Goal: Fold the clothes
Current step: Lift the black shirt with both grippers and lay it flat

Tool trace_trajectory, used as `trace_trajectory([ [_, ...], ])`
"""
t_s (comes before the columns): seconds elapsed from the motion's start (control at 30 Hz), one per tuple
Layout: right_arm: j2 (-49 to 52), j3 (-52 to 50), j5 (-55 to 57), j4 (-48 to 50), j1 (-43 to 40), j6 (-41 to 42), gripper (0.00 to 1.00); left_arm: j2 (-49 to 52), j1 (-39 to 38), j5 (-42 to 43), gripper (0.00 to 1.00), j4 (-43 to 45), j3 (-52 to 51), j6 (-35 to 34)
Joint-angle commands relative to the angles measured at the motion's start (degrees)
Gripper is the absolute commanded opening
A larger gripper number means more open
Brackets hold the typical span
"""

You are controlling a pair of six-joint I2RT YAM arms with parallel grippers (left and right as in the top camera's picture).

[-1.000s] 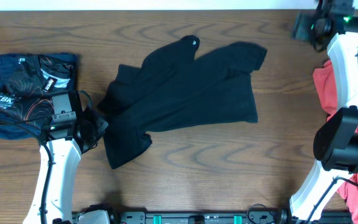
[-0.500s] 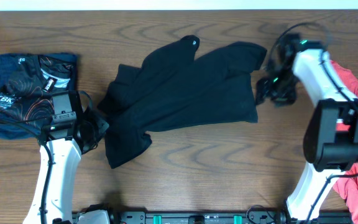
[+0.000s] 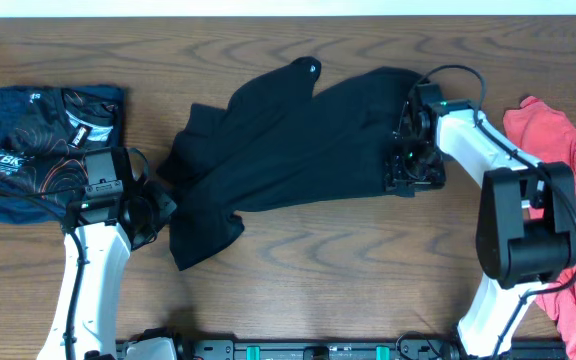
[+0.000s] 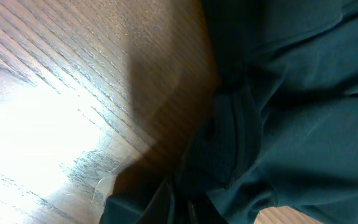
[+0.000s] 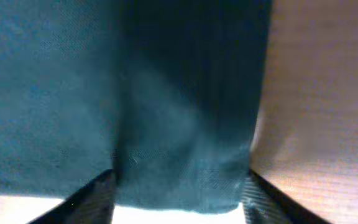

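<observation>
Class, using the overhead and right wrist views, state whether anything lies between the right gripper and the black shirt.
Nothing visible does. The right gripper sits at the black shirt's right edge. Its wrist view shows the hem lying directly between its open fingers, with bare table alongside.

On table (image 3: pixel 348 262), middle shirt (image 3: pixel 298 140) lies centre; folded stack (image 3: pixel 43 140) at L edge, second shirt (image 3: pixel 568 150) at R edge; R gripper (image 3: pixel 402 176) over middle shirt's R hem.

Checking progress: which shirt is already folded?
The navy graphic shirt at far left, a compact stack; the black shirt lies spread out, the red shirt rumpled.
</observation>
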Motion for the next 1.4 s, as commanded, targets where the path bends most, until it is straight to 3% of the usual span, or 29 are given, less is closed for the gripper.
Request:
trace_trajectory([
  [0.0, 3.56, -4.48, -2.12, 3.91, 1.95, 3.50, 0.36, 0.02, -0.13, -0.17, 0.06, -0.15, -0.11, 0.66],
  [0.07, 3.56, -4.85, -2.67, 4.04, 2.25, 3.76, 0.07, 0.02, -0.13, -0.17, 0.07, -0.17, -0.11, 0.83],
  [0.1, 3.56, -4.87, -2.73, 3.93, 2.29, 3.80, 0.01, 0.02, -0.13, -0.15, 0.07, -0.22, -0.11, 0.83],
  [0.37, 1.75, -1.16, -2.27, 0.00, -0.96, 3.80, 0.01, -0.59, -0.24, 2.10, 0.06, -0.83, 0.52, 3.91],
  [0.7, -16.81, 23.30, -2.49, -16.31, -15.04, -1.46, 0.01, -8.00, -0.22, 27.76, 0.06, -0.74, 19.19, 14.78],
  [1.1, -34.86, 38.16, -2.43, -22.18, -26.18, -3.91, 0.01, -19.08, -0.17, 26.51, 0.06, -0.50, 41.72, 15.08],
  [1.37, -39.60, 39.67, -2.45, -20.22, -28.94, -4.68, 0.01, -22.51, -0.17, 19.34, 0.06, -1.11, 44.57, 14.91],
])
